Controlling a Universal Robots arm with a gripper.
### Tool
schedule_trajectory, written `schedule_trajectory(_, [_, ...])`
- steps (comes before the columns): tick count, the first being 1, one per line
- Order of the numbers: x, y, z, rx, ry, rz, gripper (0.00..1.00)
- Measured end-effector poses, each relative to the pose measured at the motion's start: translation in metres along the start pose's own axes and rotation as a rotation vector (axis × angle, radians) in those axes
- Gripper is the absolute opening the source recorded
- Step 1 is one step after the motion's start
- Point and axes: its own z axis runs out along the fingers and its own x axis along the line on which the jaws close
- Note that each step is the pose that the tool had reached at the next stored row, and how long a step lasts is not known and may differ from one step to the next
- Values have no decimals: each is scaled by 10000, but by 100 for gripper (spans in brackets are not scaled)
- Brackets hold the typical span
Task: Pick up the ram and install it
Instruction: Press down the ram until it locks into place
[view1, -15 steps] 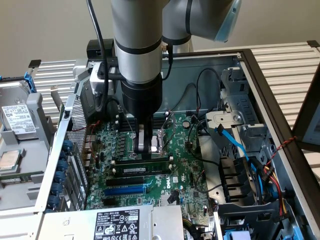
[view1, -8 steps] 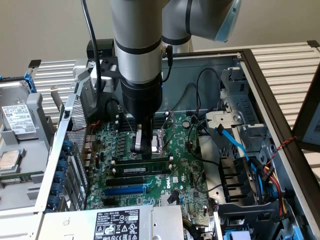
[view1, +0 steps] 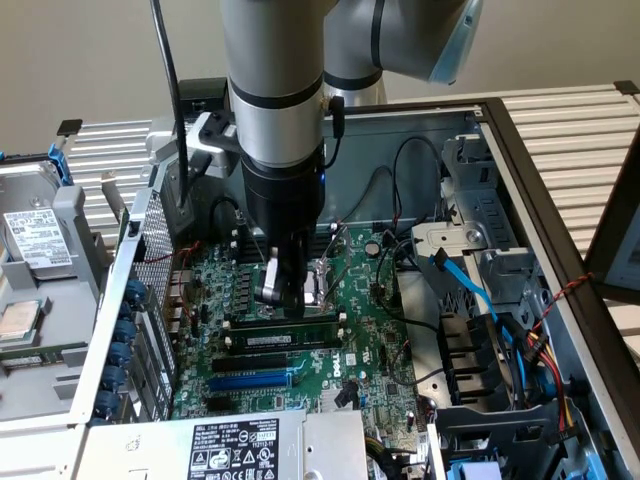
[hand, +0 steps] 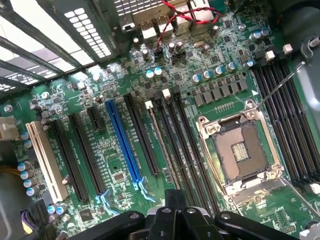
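The claw (view1: 283, 290) is pressed together, its tips down at the motherboard (view1: 370, 350) just above the ram (view1: 283, 322). The ram lies in a slot beside the empty processor socket (hand: 240, 152), its long axis running across the exterior view. It looks thin, green-edged, with dark chips.

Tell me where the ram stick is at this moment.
In the exterior view, the ram lies lengthwise in a slot on the motherboard, just below the hand and above the blue slot.
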Motion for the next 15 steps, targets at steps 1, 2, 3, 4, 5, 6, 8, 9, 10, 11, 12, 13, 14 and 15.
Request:
schedule_trajectory(1, [0, 0, 0, 5, -1, 162, 10])
schedule_trajectory(2, [0, 0, 0, 11, -3, 327, 10])
schedule_trajectory(3, [0, 0, 0, 17, -4, 503, 10])
schedule_trajectory(4, [0, 0, 0, 22, -5, 659, 10])
schedule_trajectory(5, [0, 0, 0, 28, -7, 833, 10])
schedule_trajectory(6, [0, 0, 0, 34, -9, 998, 10])
schedule_trajectory(8, [0, 0, 0, 46, -11, 1349, 10])
schedule_trajectory(9, [0, 0, 0, 52, -13, 1521, 10])
schedule_trajectory(10, [0, 0, 0, 57, -14, 1683, 10])
schedule_trajectory(11, [0, 0, 0, 63, -16, 1851, 10])
schedule_trajectory(12, [0, 0, 0, 68, -17, 2020, 10])
schedule_trajectory(13, [0, 0, 0, 74, -18, 2187, 10])
schedule_trajectory(14, [0, 0, 0, 80, -20, 2362, 10])
schedule_trajectory(15, [0, 0, 0, 86, -21, 2529, 10])
